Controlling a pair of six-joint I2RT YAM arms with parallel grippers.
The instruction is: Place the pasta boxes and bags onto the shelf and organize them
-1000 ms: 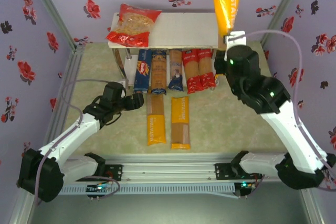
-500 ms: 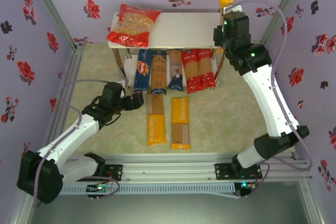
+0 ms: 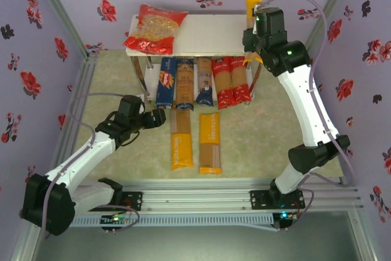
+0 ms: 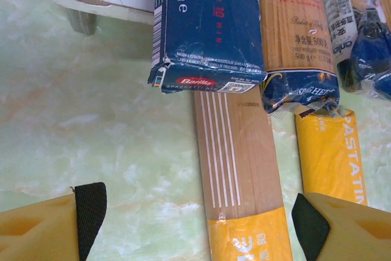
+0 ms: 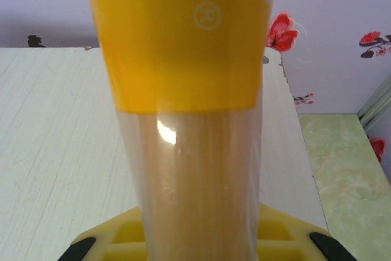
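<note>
right gripper (image 5: 198,246): pinching the bottom end of a yellow bag (image 5: 183,59). I read it as a firm hold, but only at that one end.
yellow bag: standing upright over the right end of the shelf (image 3: 214,35) top board, clear of it, with its top running out of the overhead view.
slip risk: the film is glossy and the pasta inside is loose. With the whole length above the pinch, I expect it to buckle or slide if the wrist tilts fast.
edge risk: the bag sits near the board's right and front edges. If I let go before it lies flat, it could roll off the shelf.
top board: the wide red bag (image 3: 154,29) lies at the left end, well apart, so I see no clash there.
left gripper (image 4: 198,218): spread wide, holding nothing, hovering over a yellow bag on the table (image 4: 238,169).
left risk: the blue box (image 4: 208,22) end is just beyond that bag. Closing too far forward could shove the lower row out of line.
lower tier: boxes and bags lie side by side, overhanging the front edge.
</note>
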